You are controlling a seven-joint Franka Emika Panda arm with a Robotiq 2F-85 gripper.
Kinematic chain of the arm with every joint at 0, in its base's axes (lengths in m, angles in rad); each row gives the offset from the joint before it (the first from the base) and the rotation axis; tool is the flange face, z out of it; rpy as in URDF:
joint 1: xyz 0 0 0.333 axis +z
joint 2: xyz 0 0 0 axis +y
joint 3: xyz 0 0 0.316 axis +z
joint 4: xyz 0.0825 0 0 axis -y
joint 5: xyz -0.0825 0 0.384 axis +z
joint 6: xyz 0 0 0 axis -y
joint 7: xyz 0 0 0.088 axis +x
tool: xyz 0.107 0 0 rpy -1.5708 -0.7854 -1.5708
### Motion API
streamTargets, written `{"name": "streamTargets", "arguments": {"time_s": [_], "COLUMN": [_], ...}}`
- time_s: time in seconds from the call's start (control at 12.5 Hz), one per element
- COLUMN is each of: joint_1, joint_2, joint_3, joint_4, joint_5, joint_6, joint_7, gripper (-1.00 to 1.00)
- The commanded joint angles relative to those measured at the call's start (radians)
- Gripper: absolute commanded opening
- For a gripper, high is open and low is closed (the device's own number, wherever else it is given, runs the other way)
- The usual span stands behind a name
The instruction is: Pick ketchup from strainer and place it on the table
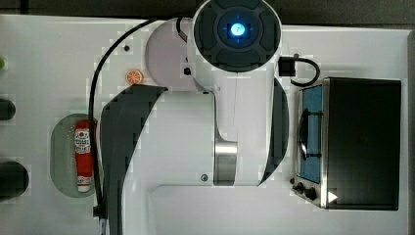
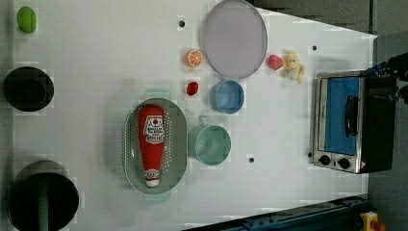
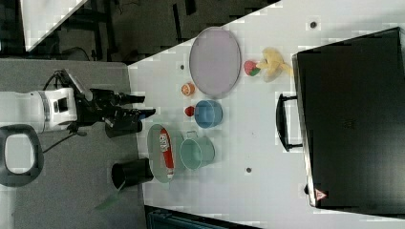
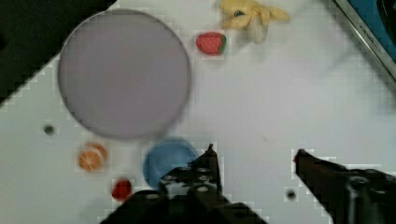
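So your gripper hangs well above the table, fingers spread and holding nothing, probably pointing down; ketchup lies in the strainer.

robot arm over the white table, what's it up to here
Nothing is being handled yet. The gripper hangs open and empty above the table. The ketchup bottle lies on its side in the green strainer, untouched. Beside the strainer sit a green cup, a blue bowl and a round plate.
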State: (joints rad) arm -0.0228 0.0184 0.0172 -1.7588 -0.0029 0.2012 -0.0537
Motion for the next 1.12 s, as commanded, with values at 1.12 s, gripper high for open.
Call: {"name": "streamTargets", "arguments": {"time_s": [1.12], "joint_1": [-0.013], "joint_2": [-0.039], "joint_3": [0.566], "joint_4": [-0.139], "joint_5": [0.046], "joint_6": [0.093], "joint_7": [0.042], "gripper": [1.00]}}
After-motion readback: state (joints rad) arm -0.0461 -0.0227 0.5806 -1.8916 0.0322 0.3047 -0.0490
